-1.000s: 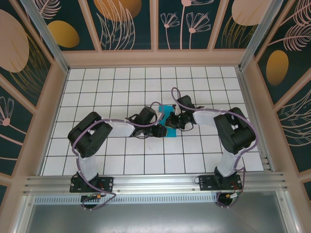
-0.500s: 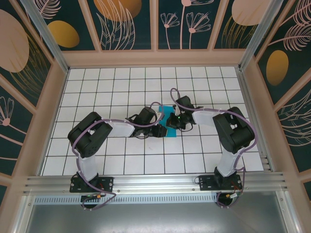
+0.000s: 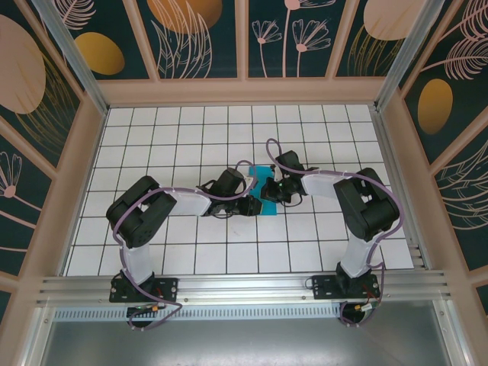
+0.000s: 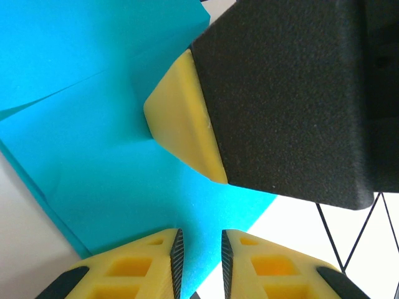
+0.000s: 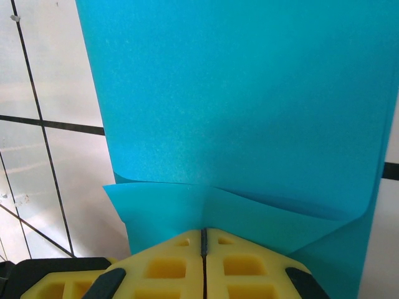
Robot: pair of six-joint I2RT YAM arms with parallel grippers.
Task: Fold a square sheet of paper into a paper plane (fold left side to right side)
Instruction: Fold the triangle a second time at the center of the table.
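My left gripper (image 4: 199, 258) stands narrowly parted just over the near edge of the thin, creased cyan-blue square sheet of paper (image 4: 93, 162), which shows through the gap. My right gripper (image 5: 204, 240) is closed tight, tips against a folded flap's edge, with the sheet's side edges running away ahead. The paper lies mid-way on the white grid-tiled table (image 3: 191, 130), with bare tiles spreading out to the wooden walls (image 3: 91, 137).

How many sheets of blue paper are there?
1. The blue sheet lies on the table between the left arm and right arm, partly folded, an edge pinched by the right fingers. They cover part of it, so another could hide.
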